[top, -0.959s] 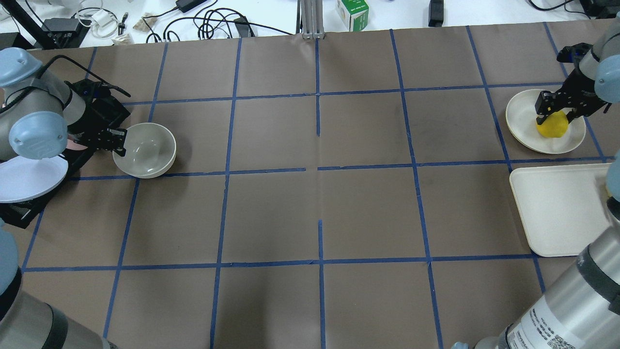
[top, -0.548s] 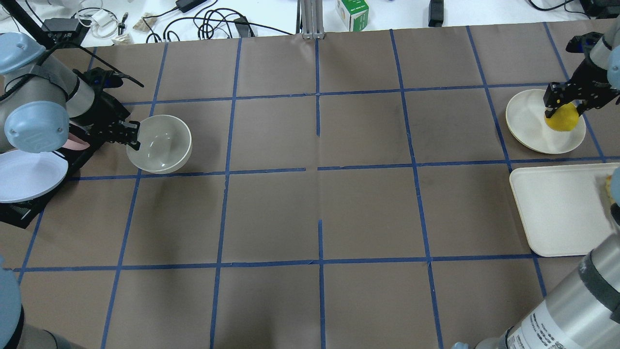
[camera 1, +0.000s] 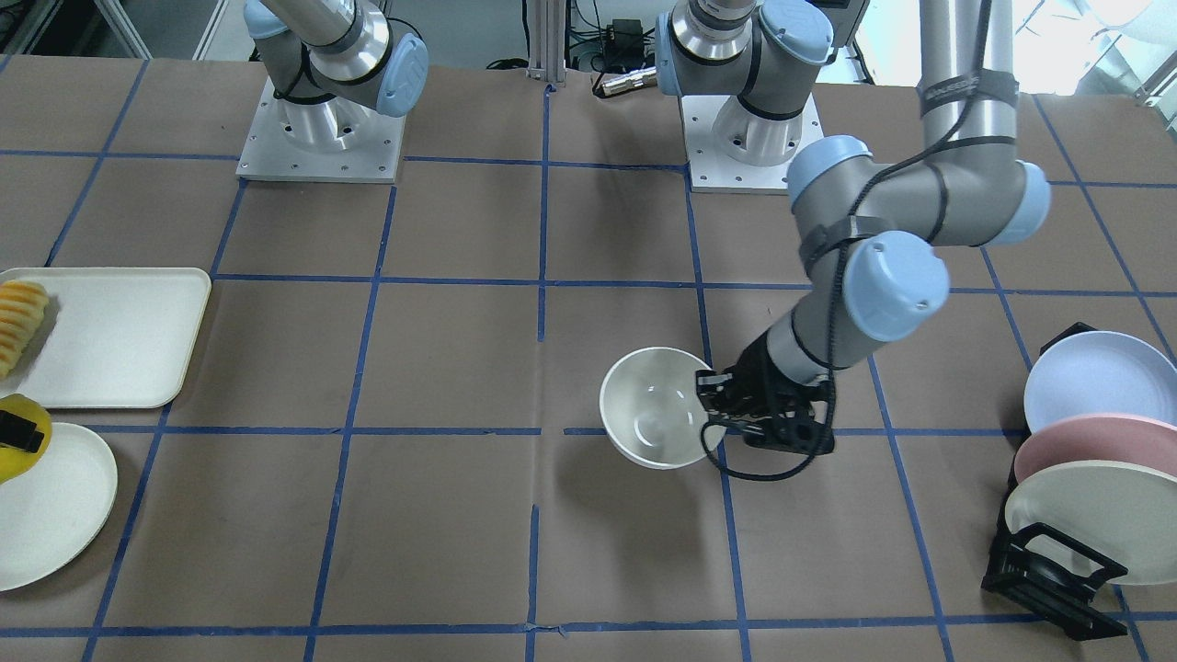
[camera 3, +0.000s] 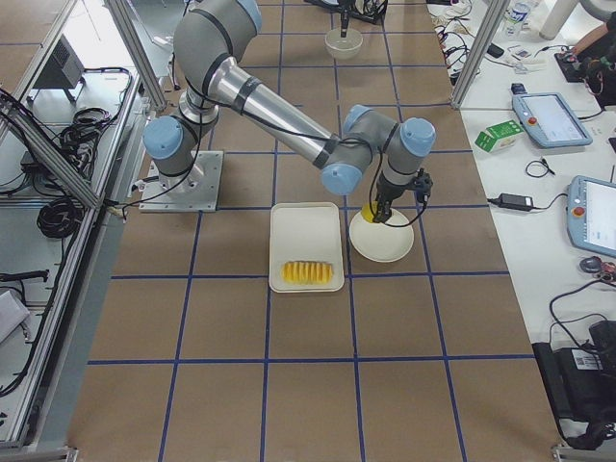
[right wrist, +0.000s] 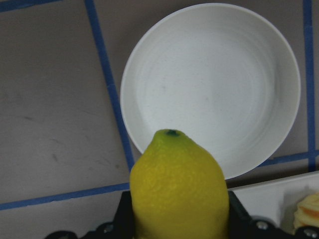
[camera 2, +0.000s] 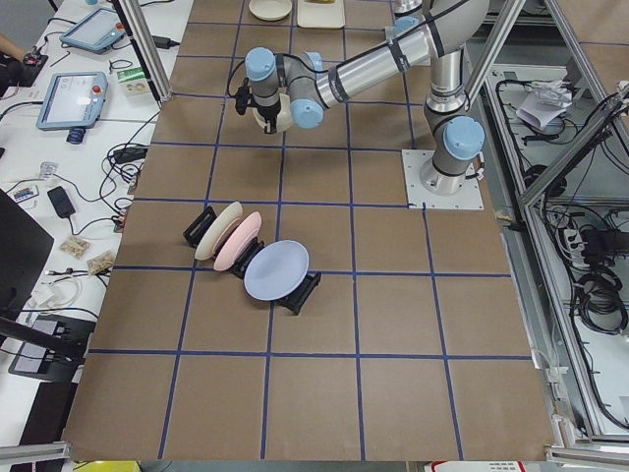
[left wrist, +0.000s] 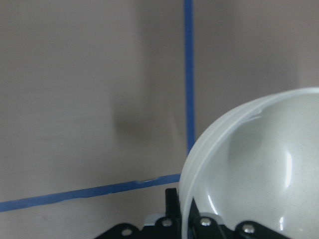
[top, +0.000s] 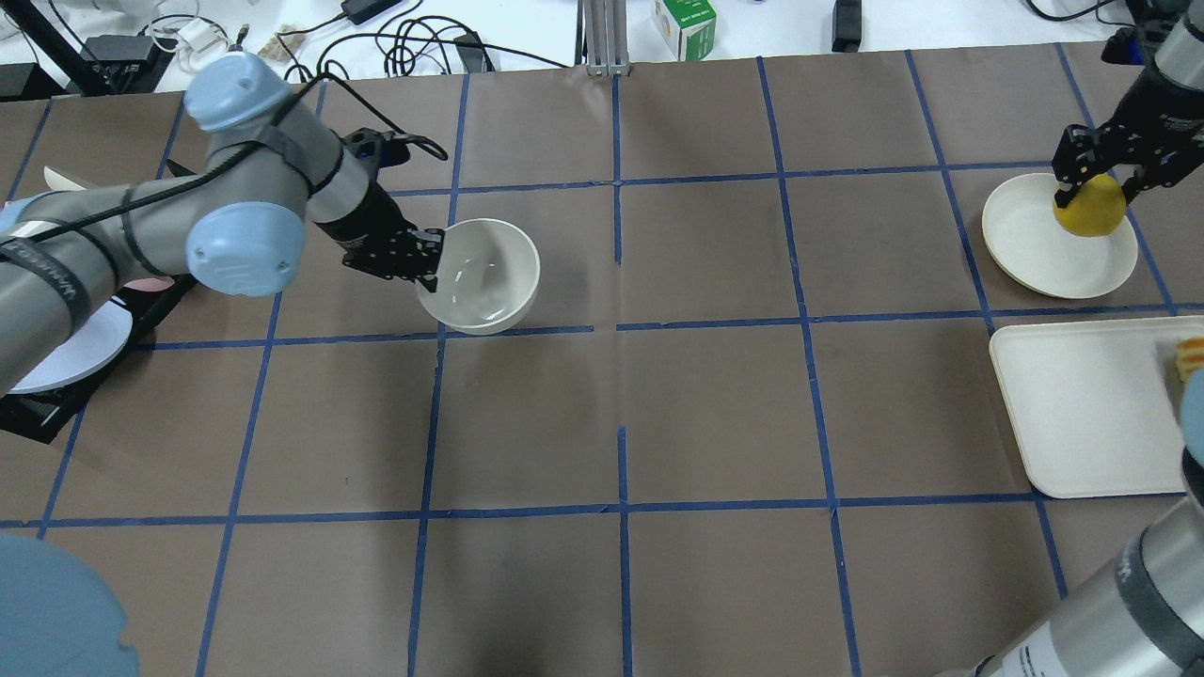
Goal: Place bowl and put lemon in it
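The cream bowl point(top: 484, 277) hangs tilted above the table left of centre, pinched at its rim by my left gripper point(top: 428, 266), which is shut on it. It also shows in the front view point(camera 1: 655, 406) and fills the lower right of the left wrist view point(left wrist: 259, 169). The yellow lemon point(top: 1089, 209) is held in my right gripper point(top: 1091, 188), lifted above the flat cream plate point(top: 1035, 246) at the far right. The right wrist view shows the lemon point(right wrist: 177, 186) between the jaws with the plate point(right wrist: 214, 84) well below it.
A cream tray point(top: 1082, 404) lies near the plate, with ridged orange-yellow sliced food point(camera 1: 20, 322) on it. A black rack with pastel plates point(camera 1: 1090, 450) stands at the table's left end. Cables and a small green box point(top: 685, 26) lie beyond the far edge.
My left gripper has carried the bowl rightward toward the table's centre. My right gripper has lifted the lemon a little higher off the plate.
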`<state>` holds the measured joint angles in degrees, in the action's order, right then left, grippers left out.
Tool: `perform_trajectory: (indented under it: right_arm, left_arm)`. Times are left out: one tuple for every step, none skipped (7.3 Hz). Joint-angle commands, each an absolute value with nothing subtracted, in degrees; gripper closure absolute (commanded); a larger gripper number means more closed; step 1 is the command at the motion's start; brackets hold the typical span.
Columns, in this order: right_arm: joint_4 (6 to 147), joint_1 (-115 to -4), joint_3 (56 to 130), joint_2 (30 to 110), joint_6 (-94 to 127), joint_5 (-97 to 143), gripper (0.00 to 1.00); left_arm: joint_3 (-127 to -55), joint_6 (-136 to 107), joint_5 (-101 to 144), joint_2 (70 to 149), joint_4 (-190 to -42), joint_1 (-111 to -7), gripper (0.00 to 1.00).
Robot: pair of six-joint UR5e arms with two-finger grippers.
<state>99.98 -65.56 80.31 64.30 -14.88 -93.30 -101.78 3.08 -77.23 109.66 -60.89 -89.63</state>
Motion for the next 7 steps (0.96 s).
perform_trajectory:
  right_arm:
    - [95.29, -71.79, 80.24, 68.36, -7.42, -93.17, 1.0]
    - [94.84, -73.89, 80.24, 69.07, -6.25, -93.16, 1.0]
    - [94.75, -76.0, 80.24, 69.69, -6.07, -93.08, 1.0]
    - [94.14, -78.03, 80.24, 70.57, -3.11, -93.08, 1.0]
    - [93.87, -80.22, 80.24, 71.45, 1.62, -92.99, 1.0]
    - [93.87, -84.16, 80.24, 71.54, 4.11, -92.9, 1.0]
    - [94.04, -88.11, 80.16, 71.54, 7.26, -92.03, 1.0]
  left_arm:
    - [-102.04, -6.74, -78.13, 112.57, -57.49, -99.37, 1.0]
    - [-101.87, -8.33, -79.53, 113.46, -55.48, -101.06, 1.0]
    - [-101.6, -9.92, -79.54, 114.16, -55.02, -101.42, 1.0]
    - [-101.25, -10.11, -79.45, 114.78, -54.41, -101.43, 1.0]
    - [-101.08, -10.02, -79.45, 115.05, -53.19, -101.43, 1.0]
    - [-101.07, -10.19, -79.37, 115.4, -52.04, -101.43, 1.0]
    - [-101.07, -10.02, -79.45, 115.4, -51.6, -101.43, 1.0]
